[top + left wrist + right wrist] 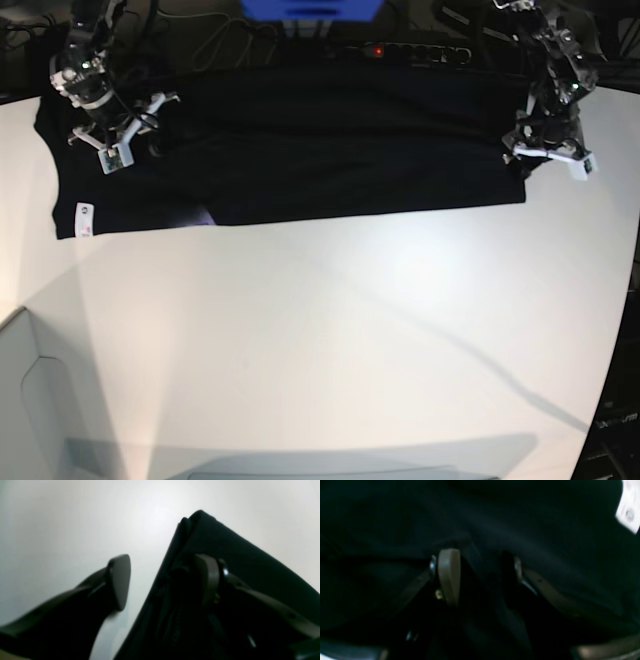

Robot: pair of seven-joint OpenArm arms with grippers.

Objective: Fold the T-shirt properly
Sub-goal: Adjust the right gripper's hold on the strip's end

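Note:
The black T-shirt [330,150] lies as a long folded band across the far side of the white table [330,330]. A white tag [84,213] shows at its near left corner. My left gripper [548,155] stands at the shirt's right end. In the left wrist view this gripper [162,580] is open: one finger [120,580] hangs over bare table [62,517], the other [207,577] rests against the shirt's edge [250,562]. My right gripper [108,145] sits on the shirt's left end. Its jaws [482,572] are apart, open, with a ridge of black cloth [395,517] between them and the tag [628,512] at upper right.
A power strip [405,50] with a red light and cables lie behind the shirt, beside a blue object [312,8]. The table's edge curves down the right side. A pale panel [30,400] stands at the near left corner.

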